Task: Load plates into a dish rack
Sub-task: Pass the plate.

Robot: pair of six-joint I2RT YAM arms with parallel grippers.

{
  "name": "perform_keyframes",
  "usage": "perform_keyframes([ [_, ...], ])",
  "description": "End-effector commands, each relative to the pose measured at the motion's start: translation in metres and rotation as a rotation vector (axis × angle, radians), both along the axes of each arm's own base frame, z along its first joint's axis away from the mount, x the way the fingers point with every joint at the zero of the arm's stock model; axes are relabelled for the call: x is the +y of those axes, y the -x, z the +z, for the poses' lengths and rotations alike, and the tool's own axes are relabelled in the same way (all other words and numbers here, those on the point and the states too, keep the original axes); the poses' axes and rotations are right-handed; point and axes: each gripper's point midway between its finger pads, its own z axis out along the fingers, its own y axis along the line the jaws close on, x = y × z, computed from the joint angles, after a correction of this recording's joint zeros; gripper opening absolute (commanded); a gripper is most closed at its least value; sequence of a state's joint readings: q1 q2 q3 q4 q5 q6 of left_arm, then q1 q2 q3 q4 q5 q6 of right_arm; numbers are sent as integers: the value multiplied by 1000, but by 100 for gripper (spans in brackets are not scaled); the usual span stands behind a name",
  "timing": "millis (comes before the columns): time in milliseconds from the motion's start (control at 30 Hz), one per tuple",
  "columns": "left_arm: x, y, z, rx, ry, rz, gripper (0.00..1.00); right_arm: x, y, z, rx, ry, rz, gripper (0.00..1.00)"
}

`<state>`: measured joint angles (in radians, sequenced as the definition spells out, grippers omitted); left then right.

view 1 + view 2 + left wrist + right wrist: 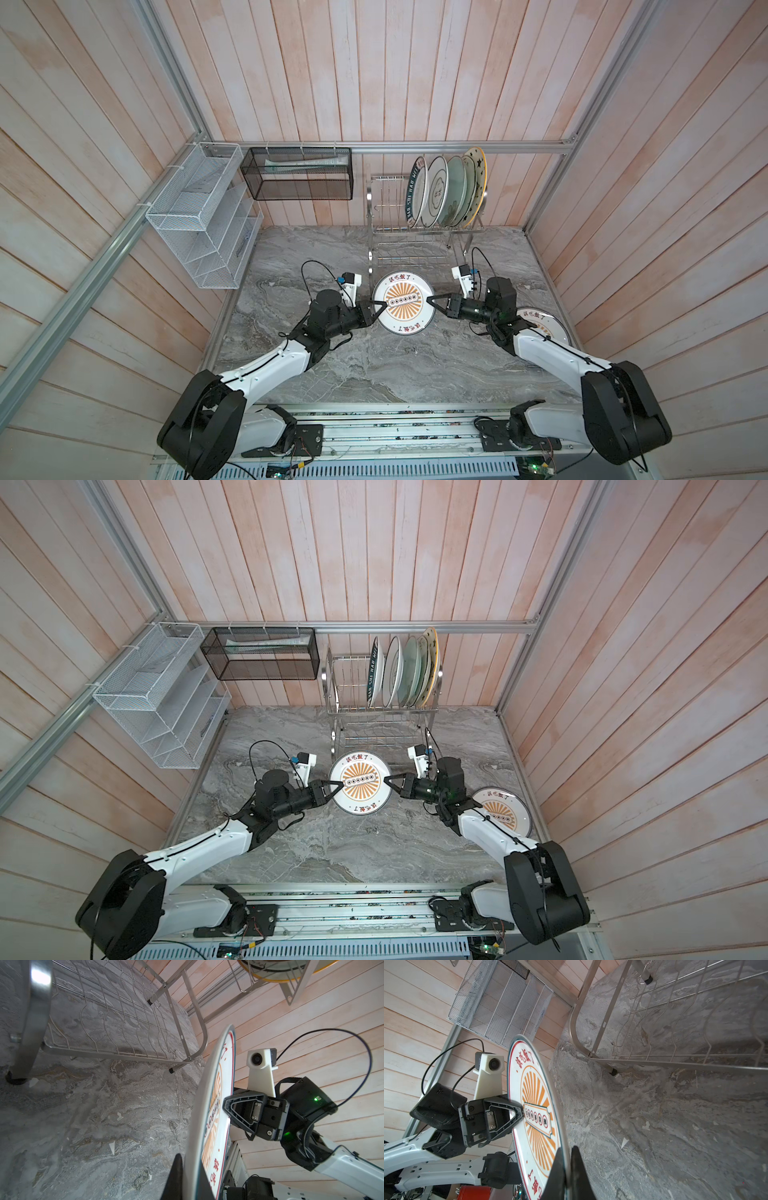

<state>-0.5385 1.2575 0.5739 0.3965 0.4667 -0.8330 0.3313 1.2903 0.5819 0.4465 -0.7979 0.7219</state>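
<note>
A white plate with an orange sunburst point(402, 305) point(360, 783) is held face up just in front of the dish rack point(386, 178) point(345, 658). My left gripper point(380, 307) point(190, 1172) is shut on its left rim. My right gripper point(430, 300) point(568, 1153) is shut on its right rim. In both wrist views a finger lies on each side of the rim. Several plates point(444, 191) stand upright in the right half of the rack's upper tier. A second sunburst plate point(548, 326) point(505, 808) lies flat on the table at the right, partly hidden by my right arm.
The rack's lower tier point(116, 1022) point(695, 1022) holds nothing, and the left slots of the upper tier are free. A black mesh basket point(297, 174) and a white mesh organizer point(199, 216) hang on the walls at the back left. The table is grey marble point(374, 365).
</note>
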Motion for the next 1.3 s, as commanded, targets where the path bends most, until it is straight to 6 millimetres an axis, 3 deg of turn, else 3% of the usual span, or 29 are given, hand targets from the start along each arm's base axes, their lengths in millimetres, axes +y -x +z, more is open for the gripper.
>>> perform_keyframes([
  [0, -3, 3, 11, -71, -8, -21, 0, 6, -5, 23, -54, -32, 4, 0],
  [267, -7, 3, 13, -61, 19, -43, 0, 11, 0, 29, -66, -60, 20, 22],
  [533, -8, 4, 15, -69, 28, -45, 0, 19, 2, 29, -70, -64, 44, 25],
  [800, -7, 4, 14, -67, 25, -44, 0, 26, 4, 29, -71, -66, 66, 17],
  [1067, -7, 3, 12, -63, 15, -42, 0, 28, 3, 33, -77, -69, 74, 1],
  [1200, -7, 1, 10, -49, 7, -35, 0, 29, 3, 34, -81, -71, 80, 0],
  [1267, -7, 1, 7, -37, 3, -31, 9, 29, 3, 35, -85, -71, 80, 0],
])
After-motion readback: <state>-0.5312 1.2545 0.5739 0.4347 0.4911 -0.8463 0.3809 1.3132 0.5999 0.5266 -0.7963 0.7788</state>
